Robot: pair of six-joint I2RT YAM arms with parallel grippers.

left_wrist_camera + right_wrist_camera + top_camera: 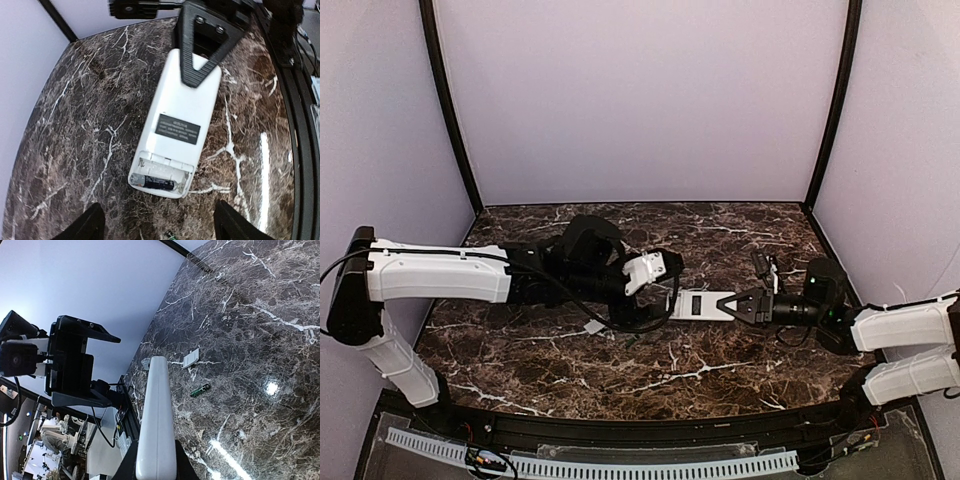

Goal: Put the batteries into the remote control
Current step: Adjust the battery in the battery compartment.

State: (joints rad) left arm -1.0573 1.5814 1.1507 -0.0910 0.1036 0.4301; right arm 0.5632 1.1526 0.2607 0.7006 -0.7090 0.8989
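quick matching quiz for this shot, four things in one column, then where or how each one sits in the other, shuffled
Things
1. remote control
2. black battery
3. green battery
4. left gripper

Places or states
a. lying loose on the marble table
b. open, hovering by the remote's battery end
c. seated in the open compartment
d. back up, pinched at one end by the right gripper

Pairs: 1-d, 2-c, 3-a, 4-b

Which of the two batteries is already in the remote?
The black battery, lying in the remote control's open compartment; the green battery lies loose on the table.
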